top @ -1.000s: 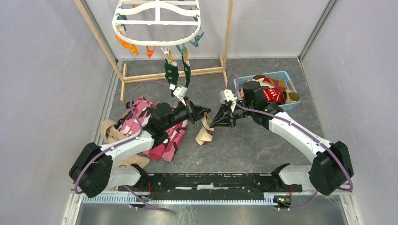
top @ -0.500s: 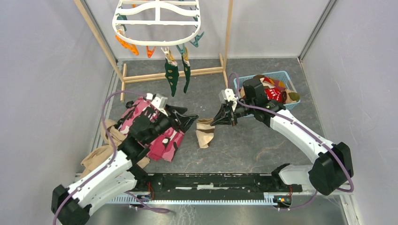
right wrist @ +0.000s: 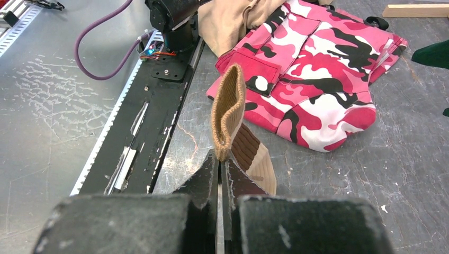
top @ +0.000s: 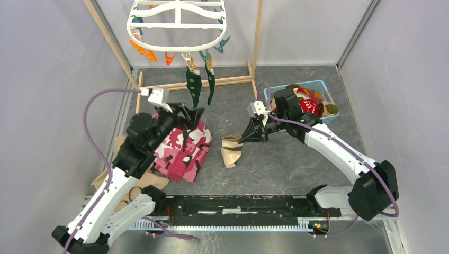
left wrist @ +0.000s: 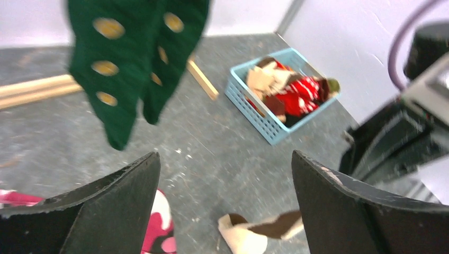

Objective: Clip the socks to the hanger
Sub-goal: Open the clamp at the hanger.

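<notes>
The white oval hanger [top: 177, 25] hangs at the back with orange and teal clips. Two dark green socks [top: 194, 84] with tan dots [left wrist: 127, 63] dangle from its front clips. A tan and brown sock [top: 231, 151] hangs above the floor, its cuff [right wrist: 229, 108] pinched in my right gripper [top: 245, 138], which is shut on it [right wrist: 219, 160]. My left gripper [top: 189, 113] is raised over the pink garment, open and empty [left wrist: 225, 156], just below the green socks. In the left wrist view the tan sock [left wrist: 259, 237] hangs above the floor ahead.
A blue basket [top: 319, 84] with more socks, one of them red, sits at the back right [left wrist: 265, 124]. A pink camouflage garment [top: 185, 151] and a tan cloth [top: 114, 172] lie at the left. Wooden stand poles [top: 257, 37] and a base bar [top: 174, 85] frame the hanger.
My left gripper opened, left the tan sock and swung back left and upward toward the hanging green socks. The right gripper kept its hold on the sock and barely moved.
</notes>
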